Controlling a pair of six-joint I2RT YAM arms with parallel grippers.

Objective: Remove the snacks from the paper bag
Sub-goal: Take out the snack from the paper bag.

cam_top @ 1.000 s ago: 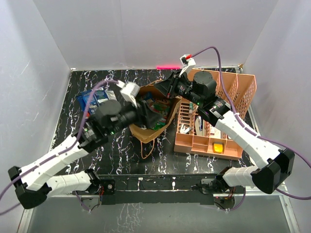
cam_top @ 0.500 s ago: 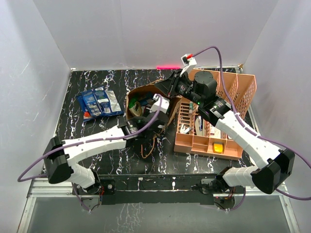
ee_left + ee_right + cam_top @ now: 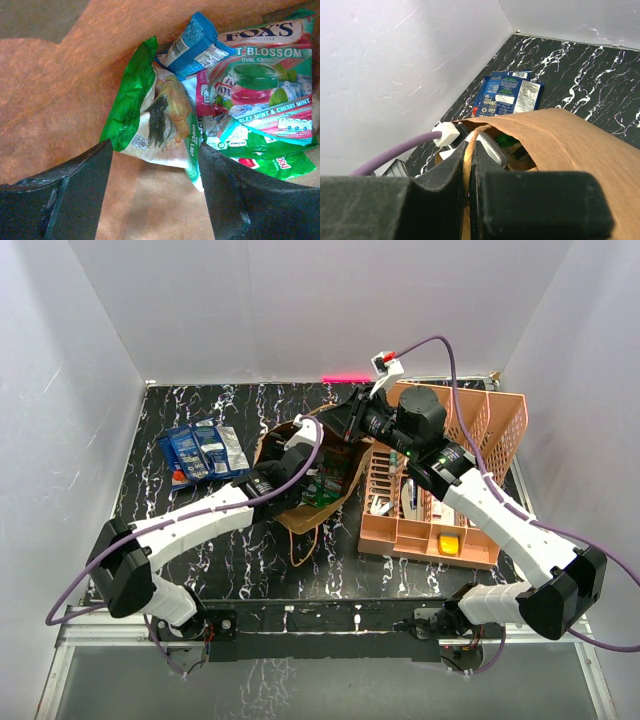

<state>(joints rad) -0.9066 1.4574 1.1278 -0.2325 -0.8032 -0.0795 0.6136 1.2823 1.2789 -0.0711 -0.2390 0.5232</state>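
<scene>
Inside the paper bag [image 3: 60,100], open left gripper [image 3: 154,152] faces green packet [image 3: 131,95] lying lengthwise just ahead; right gripper [image 3: 469,150] pinches the bag.

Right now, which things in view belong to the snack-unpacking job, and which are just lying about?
Job: paper bag; green packet, blue packet and Fox's candy packet inside it; dark blue packets already out on the table; left hand, open in the bag; right hand, shut on the bag's edge.
Lying about: peach basket and the small items in it.
</scene>
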